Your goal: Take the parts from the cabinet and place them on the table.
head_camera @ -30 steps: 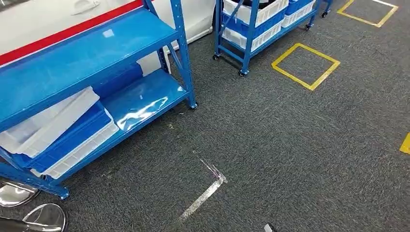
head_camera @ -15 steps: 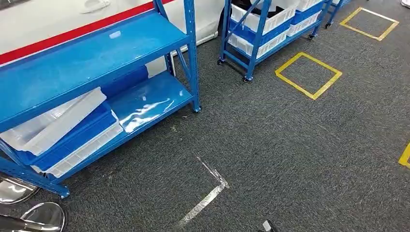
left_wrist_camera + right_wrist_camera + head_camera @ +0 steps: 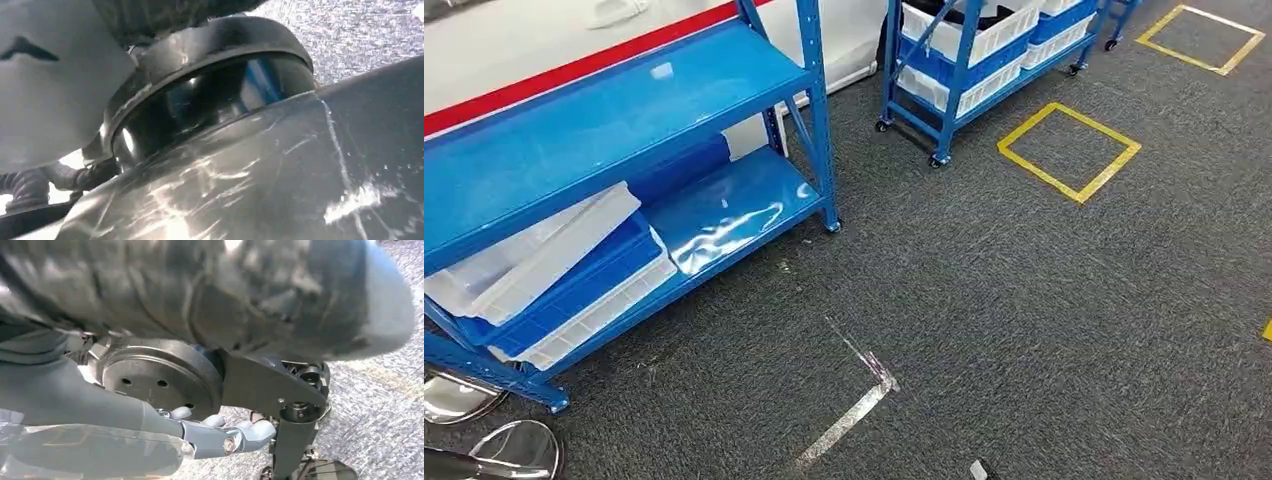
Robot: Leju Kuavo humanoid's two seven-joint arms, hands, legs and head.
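Right hand (image 3: 150,420) half hidden, grasp unclear

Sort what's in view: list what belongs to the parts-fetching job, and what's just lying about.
Job:
blue shelving rack
blue and white trays on its lower shelf
wheeled cart of bins

Lying about:
yellow floor square
silver tape corner
grey carpet

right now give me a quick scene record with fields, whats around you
nearest rack: blue shelf rack, ahead on the left
lower shelf: blue and white trays stacked at a tilt, light glare on the shelf beside them
second rack: wheeled blue cart holding white and blue bins, farther back
floor: grey carpet with a yellow tape square and a silver tape corner
hands: cannot tell their state
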